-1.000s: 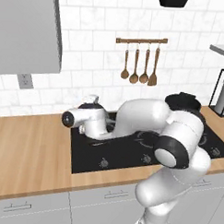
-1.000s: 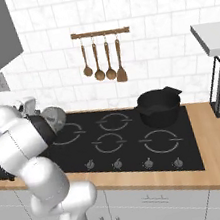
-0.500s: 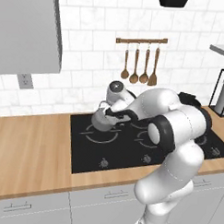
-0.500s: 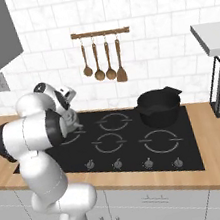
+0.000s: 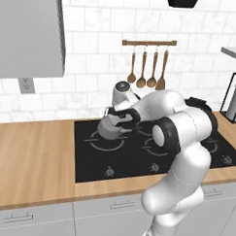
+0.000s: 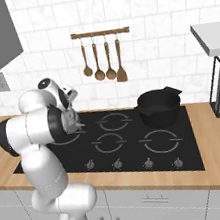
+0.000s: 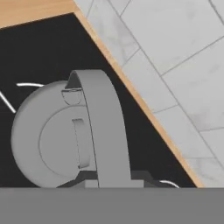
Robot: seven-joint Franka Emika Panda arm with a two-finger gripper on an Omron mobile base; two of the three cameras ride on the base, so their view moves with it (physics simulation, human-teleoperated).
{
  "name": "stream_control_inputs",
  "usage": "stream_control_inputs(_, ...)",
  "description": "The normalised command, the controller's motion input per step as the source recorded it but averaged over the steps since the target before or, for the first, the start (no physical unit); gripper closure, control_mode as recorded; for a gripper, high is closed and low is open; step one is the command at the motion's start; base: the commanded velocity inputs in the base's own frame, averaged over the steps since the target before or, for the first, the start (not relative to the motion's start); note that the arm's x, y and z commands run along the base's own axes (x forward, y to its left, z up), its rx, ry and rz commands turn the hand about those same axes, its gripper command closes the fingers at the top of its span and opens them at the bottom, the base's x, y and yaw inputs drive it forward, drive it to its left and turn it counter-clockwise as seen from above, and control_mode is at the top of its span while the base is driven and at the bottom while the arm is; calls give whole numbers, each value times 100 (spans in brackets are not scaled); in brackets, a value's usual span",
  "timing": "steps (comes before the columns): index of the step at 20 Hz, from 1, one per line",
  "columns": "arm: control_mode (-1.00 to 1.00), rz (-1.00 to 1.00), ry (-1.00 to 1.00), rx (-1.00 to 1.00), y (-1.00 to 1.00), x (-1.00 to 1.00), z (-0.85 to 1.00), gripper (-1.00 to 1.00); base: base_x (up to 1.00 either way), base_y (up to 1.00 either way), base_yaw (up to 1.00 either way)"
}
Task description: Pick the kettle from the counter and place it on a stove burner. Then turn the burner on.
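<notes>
Counter (image 5: 31,155) at left, bare wood. Kettle (image 5: 109,127) over far-left burner (image 5: 107,140) of black stove (image 5: 138,155). Gripper (image 5: 121,116) clenched on kettle handle (image 7: 103,127). Black pot (image 6: 158,108) far right, well apart. Judgement: lower straight, centre kettle on ring, let go only once seated; then knob (image 5: 109,172).

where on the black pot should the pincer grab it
Take the black pot by its rim, coming straight down from above. It stands upright and open on the back right burner of the stove, and its round body looks too wide to span; a thin wall fits between the fingers.
</notes>
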Motion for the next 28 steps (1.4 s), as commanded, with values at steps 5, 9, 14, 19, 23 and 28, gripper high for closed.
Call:
stream_control_inputs(5, -100, 0, 7, -3, 16, 0, -6, 100, 0, 0, 0)
stream_control_inputs(9, -100, 0, 14, -15, 55, 0, -36, 100, 0, 0, 0)
stream_control_inputs(14, -100, 1, 11, -1, 8, -3, -15, 100, 0, 0, 0)
stream_control_inputs(19, -100, 3, 24, -1, 13, -5, -58, 100, 0, 0, 0)
stream_control_inputs(23, -100, 0, 5, 0, 0, -2, -13, 100, 0, 0, 0)
stream_control_inputs(28, -100, 0, 0, 0, 0, -26, -2, -100, 0, 0, 0)
